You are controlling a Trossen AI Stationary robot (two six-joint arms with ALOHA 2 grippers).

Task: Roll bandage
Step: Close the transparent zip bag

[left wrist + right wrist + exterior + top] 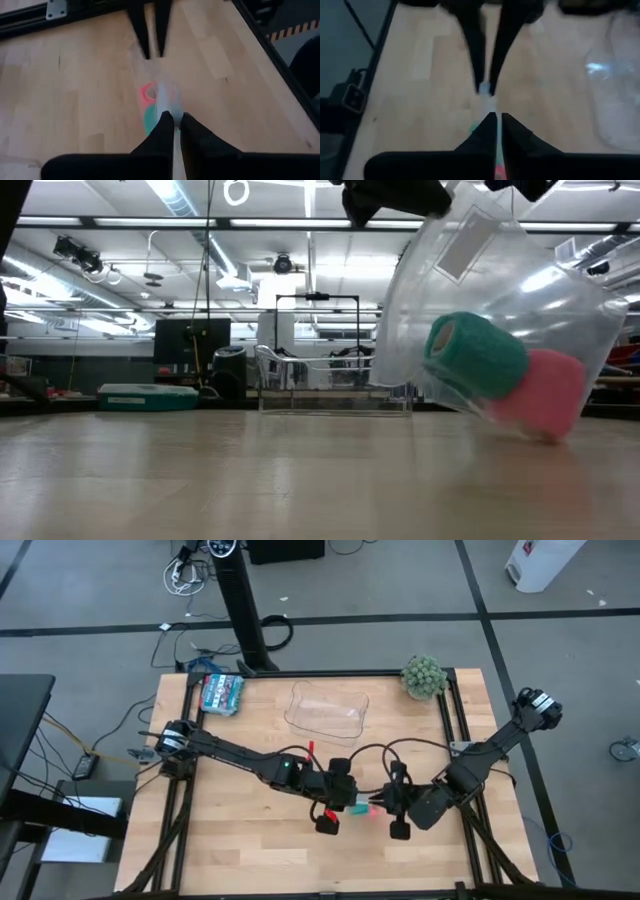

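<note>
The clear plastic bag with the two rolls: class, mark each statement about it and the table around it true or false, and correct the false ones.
1. The clear bag holds a teal bandage roll and a pink roll. True.
2. The left gripper is wide open, away from the bag. False: it is shut, pinching the bag's edge.
3. The right gripper is shut on the bag too. True.
4. The clear tray sits between the two grippers. False: it lies farther back, near the table's far edge.
5. The green plant stands at the table's far right corner. True.
</note>
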